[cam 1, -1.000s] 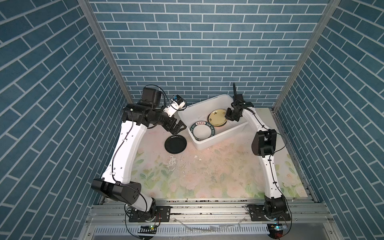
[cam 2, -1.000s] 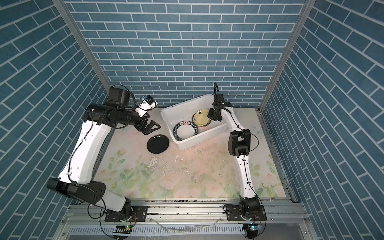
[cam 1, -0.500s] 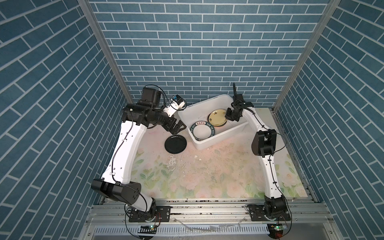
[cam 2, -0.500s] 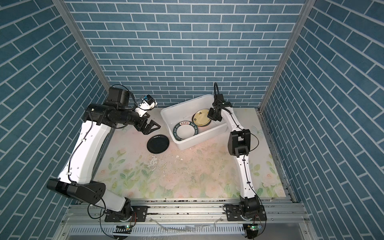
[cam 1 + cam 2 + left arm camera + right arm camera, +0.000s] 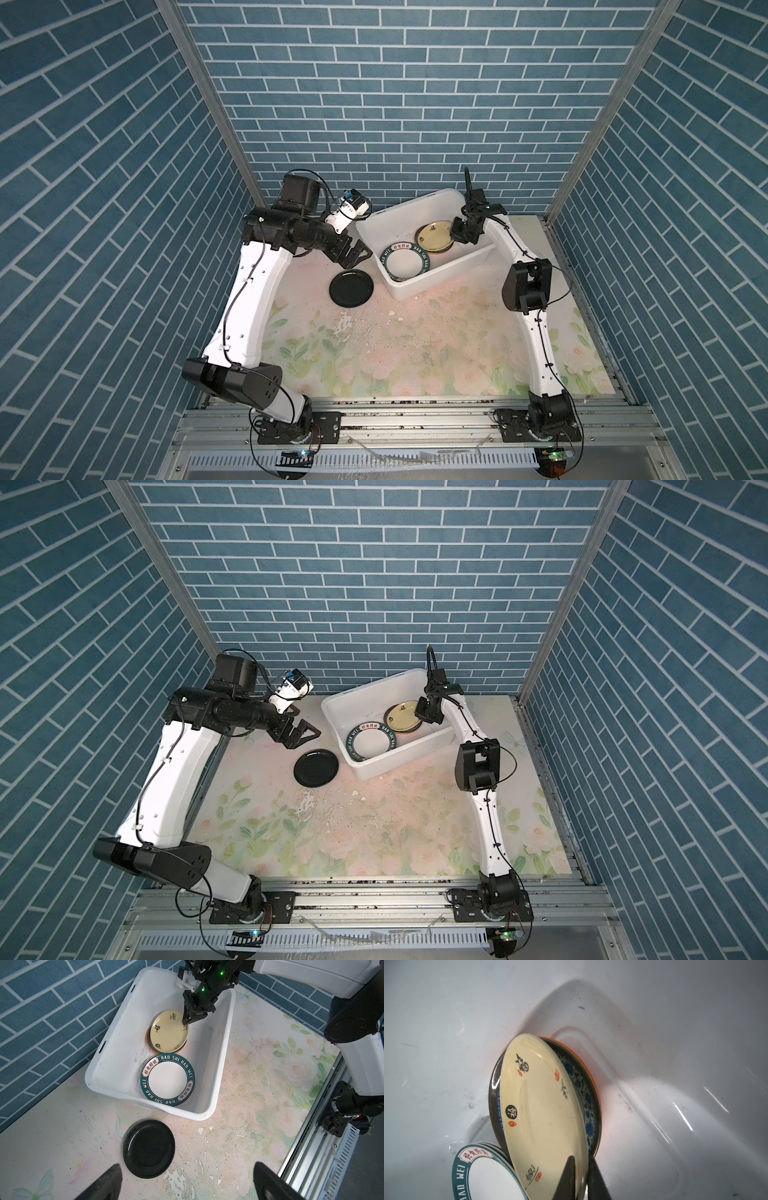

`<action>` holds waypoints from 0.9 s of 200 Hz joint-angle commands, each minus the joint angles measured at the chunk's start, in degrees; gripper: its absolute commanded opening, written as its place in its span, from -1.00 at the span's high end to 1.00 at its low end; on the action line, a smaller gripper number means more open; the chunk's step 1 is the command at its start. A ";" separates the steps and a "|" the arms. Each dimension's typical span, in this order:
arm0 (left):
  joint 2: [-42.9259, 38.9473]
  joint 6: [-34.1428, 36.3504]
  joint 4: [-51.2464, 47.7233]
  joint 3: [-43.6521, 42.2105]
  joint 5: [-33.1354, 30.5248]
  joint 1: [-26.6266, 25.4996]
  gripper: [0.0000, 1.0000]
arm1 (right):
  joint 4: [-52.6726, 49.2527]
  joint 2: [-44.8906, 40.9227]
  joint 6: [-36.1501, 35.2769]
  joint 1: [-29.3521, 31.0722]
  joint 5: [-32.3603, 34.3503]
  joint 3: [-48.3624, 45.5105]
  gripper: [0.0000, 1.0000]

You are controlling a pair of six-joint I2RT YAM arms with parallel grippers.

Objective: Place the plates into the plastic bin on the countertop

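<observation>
Plates are split between two places: most lie inside the plastic bin [image 5: 415, 201], and a black plate [image 5: 351, 288] lies flat on the table [image 5: 415, 353] just outside the bin's near left corner, apart from its wall. The bin stands at the back of the table, turned at an angle in both top views. In the left wrist view a white plate with a dark lettered rim [image 5: 168, 1080] rests on the bin floor at the end nearer the black plate. Next to it, toward the far end, is a stack [image 5: 586, 1105] showing a blue floral rim, a dark rim and an orange edge at the bottom. A cream plate [image 5: 539, 1105] with black characters and small red seals lies on top of that stack. It is tilted, with the side at the right tool [image 5: 581, 1159] lifted off the plates below and the opposite side down near the lettered plate. The right tool reaches down into the bin, and its jaws are drawn narrow on the cream plate's rim, one finger over the upper face and the other behind the edge, so it is holding that plate. The left tool [image 5: 353, 257] hangs above the table beside the bin's left end wall, just beyond the black plate. Its jaws are spread wide and hold nothing, and the two dark fingertips [image 5: 112, 1176] stand well apart in the left wrist view.
</observation>
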 commanded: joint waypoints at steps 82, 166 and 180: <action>-1.35 1.09 -0.54 -1.36 1.14 0.71 -0.99 | -4.07 1.55 0.90 0.03 2.58 1.59 0.68; -1.80 1.09 -0.44 -2.22 1.32 1.22 -0.99 | -4.53 1.31 0.72 0.03 2.99 1.57 0.64; -1.83 1.12 -0.38 -2.20 1.41 1.26 -0.99 | -4.53 1.24 0.64 0.03 3.11 1.57 0.63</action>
